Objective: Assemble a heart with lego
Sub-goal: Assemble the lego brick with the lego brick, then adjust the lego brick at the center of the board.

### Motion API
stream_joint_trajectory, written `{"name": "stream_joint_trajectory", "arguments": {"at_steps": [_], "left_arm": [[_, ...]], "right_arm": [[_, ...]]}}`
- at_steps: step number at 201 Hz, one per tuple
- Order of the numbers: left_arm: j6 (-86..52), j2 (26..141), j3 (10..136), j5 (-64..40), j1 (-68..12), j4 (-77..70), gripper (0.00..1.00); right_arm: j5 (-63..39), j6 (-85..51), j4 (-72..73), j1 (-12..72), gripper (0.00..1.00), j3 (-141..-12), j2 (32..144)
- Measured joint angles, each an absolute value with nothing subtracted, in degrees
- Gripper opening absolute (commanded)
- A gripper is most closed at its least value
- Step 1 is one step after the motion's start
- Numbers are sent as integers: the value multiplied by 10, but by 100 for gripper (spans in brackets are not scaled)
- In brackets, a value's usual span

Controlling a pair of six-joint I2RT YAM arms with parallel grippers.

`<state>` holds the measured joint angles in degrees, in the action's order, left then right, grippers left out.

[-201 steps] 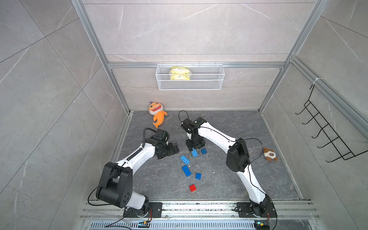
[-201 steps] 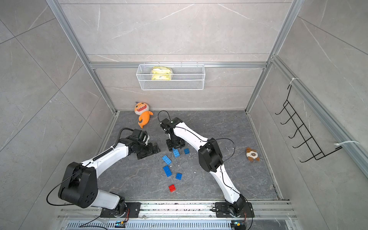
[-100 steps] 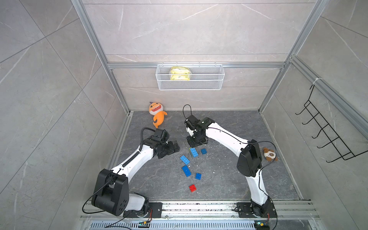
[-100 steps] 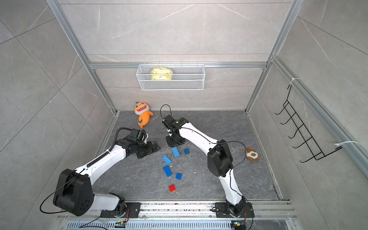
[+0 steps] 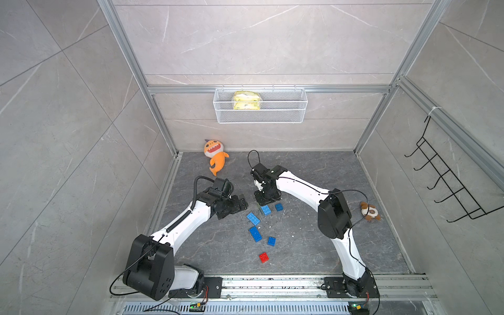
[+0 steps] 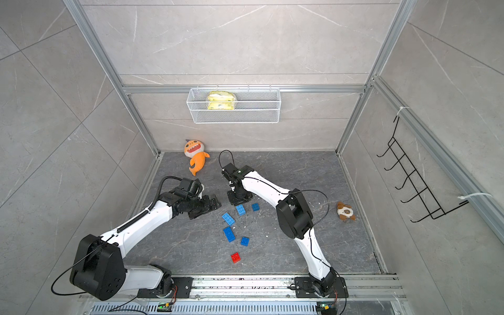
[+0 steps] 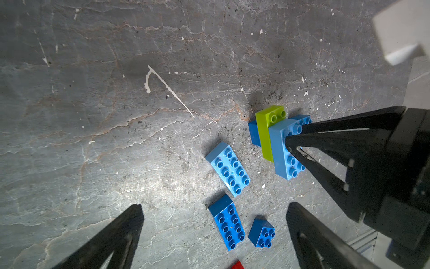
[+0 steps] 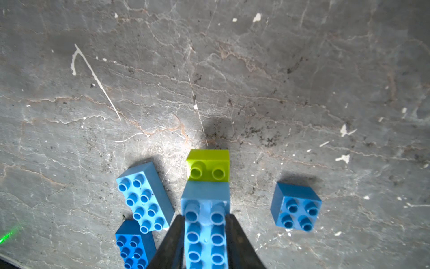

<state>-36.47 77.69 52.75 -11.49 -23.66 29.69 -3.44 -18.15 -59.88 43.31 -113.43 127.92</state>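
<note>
In both top views the wire basket [image 5: 286,116] hangs on the back wall, upper middle of the frame, and holds one yellow packet [image 5: 246,101]. Mid-frame on the desk [image 5: 313,245], my right claw [image 5: 266,201] stands on the brick stack [image 5: 266,210]. Loose blue bricks [image 5: 255,234] and a red brick [image 5: 263,257] trail toward the lower centre. The left claw [image 5: 236,208] hovers just left of them. An orange plush [image 5: 215,156] lies at the back and a brown plush [image 5: 369,211] at right.

From the left wrist I see the left claw [image 7: 215,206] spread wide and empty. The stack there is blue, then a green brick [image 7: 267,130], then a light-blue brick [image 7: 282,149].

From the right wrist, the right claw [image 8: 204,219] pinches the light-blue brick's long sides, and the green brick juts out beyond it. A small blue square [image 8: 296,207] sits apart.
</note>
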Motion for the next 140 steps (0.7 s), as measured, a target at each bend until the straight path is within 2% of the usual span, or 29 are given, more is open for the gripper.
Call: {"name": "stream_joint_trajectory", "arguments": {"at_steps": [35,64,71,80,112,122,140], "left_arm": [[-366,777,528,-110,-241,297,99],[-378,790,528,-114,-249,289,90],[-381,798,528,-121,-250,282,85],[-390,809,528,-127,-251,274,73],[-407,863,543,-156,-254,251,40],[-411,884,555,-165,-255,246,36],[-415,923,582,-177,-257,237,34]], "right_arm": [[-33,-182,-599,432,36,-1127,1265],[-36,-182,-584,422,36,-1097,1225],[-38,-182,-578,417,35,-1089,1215],[-39,-184,-568,408,33,-1075,1204],[-36,-186,-542,382,31,-1029,1192],[-36,-187,-535,378,31,-1009,1192],[-40,-189,-525,378,31,-976,1192]]}}
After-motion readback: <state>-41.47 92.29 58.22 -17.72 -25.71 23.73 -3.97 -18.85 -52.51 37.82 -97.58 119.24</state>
